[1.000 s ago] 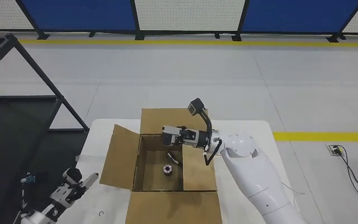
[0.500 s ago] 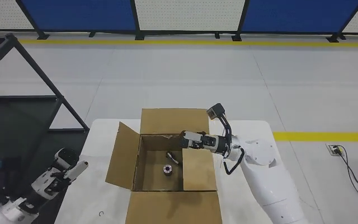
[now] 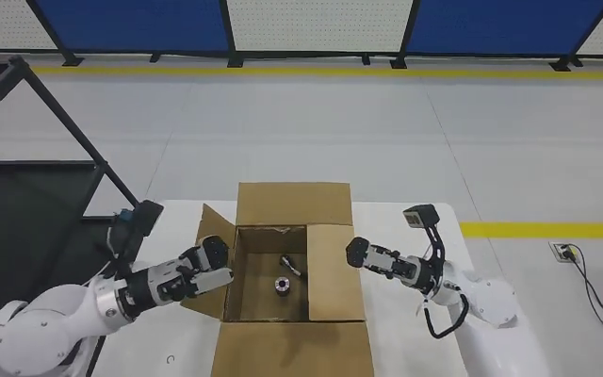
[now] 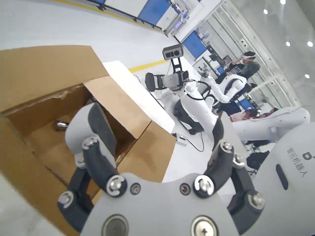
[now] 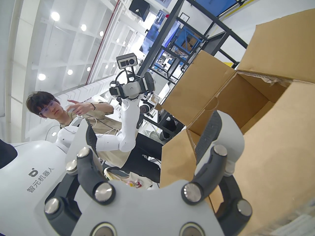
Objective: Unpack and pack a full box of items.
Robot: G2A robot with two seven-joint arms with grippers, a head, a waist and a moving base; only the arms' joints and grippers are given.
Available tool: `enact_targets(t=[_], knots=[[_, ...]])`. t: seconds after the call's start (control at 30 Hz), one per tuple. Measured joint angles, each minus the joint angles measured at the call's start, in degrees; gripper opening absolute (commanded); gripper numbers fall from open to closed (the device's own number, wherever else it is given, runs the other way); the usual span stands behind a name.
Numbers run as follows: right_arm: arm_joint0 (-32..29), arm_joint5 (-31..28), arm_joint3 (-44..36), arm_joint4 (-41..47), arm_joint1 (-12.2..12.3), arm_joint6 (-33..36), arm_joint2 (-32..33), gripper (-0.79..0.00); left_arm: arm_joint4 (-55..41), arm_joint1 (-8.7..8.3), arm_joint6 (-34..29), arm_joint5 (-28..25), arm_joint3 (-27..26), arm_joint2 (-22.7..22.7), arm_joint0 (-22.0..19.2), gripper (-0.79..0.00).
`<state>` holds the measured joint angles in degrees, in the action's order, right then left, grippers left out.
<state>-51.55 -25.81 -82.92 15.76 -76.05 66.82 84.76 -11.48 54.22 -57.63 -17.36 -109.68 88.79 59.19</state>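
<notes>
Brown cardboard box (image 3: 252, 283), flaps open, holds a small round metal part (image 3: 282, 285) and a slim dark piece (image 3: 291, 267), so your unpacking looks nearly done. Left gripper (image 3: 218, 267) and right gripper (image 3: 358, 253) flank it, both spread wide and empty

A pale grey floor (image 3: 301, 122) ran back to a yellow line (image 3: 283, 71) and blue and white partition panels (image 3: 132, 24). A black metal frame (image 3: 80, 138) stood at one side. Round ceiling lights (image 5: 55, 15) shone near what seemed a dark wall screen (image 5: 139, 4).
</notes>
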Motion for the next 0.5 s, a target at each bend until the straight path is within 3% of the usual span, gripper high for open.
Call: enact_targets(t=[0.1, 0.33, 0.5], knots=[[-1.0, 2.2, -0.6, -3.7, 0.3, -3.0, 0.7, 0.0, 0.7, 0.28, -0.8, 2.3, 1.9, -4.9, -3.4, 0.0], [-0.9, 2.1, -0.6, -3.1, 0.3, -2.5, 0.6, 0.0, 0.8, 0.26, -0.6, 2.4, 2.1, -4.8, -3.2, 0.0], [-1.1, 3.0, -1.4, -3.2, 0.5, -3.8, -0.7, 0.0, 1.5, -0.33, 1.6, 1.5, 5.0, -0.1, 3.5, 0.0]])
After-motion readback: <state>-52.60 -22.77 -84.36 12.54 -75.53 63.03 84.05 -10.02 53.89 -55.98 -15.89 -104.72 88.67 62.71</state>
